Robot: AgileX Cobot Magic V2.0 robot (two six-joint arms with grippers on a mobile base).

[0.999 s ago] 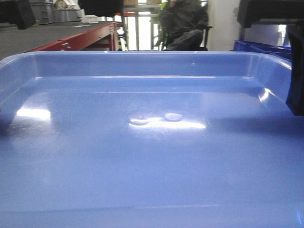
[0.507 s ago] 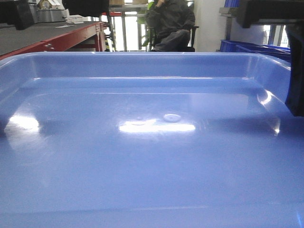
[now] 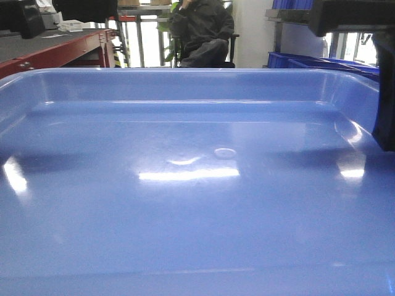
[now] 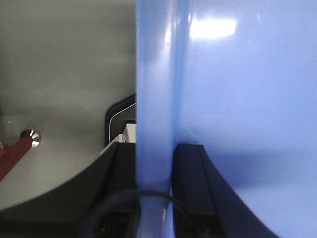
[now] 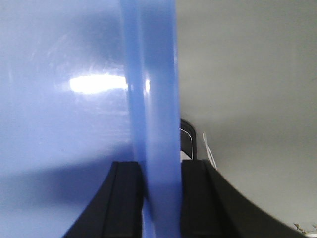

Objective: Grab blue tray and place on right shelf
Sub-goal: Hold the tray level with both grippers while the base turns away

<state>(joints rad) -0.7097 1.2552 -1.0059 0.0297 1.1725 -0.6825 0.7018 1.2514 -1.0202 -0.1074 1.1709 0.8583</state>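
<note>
The blue tray fills almost the whole front view, held level with its inside facing up. My left gripper is shut on the tray's left rim, one black finger on each side of the wall. My right gripper is shut on the tray's right rim in the same way. One black finger of the right gripper shows at the right edge of the front view. Part of a metal rack peeks over the tray's far rim at the back right; its shelf level is mostly hidden.
A red-framed, dark-topped table stands at the back left. A person in black sits behind the tray. Darker blue bins stand at the back right. Grey floor lies under the tray, with a red table foot at the left.
The background has slid left: the table, the seated person and the blue bins all moved left in view. The tray stays gripped at both ends.
</note>
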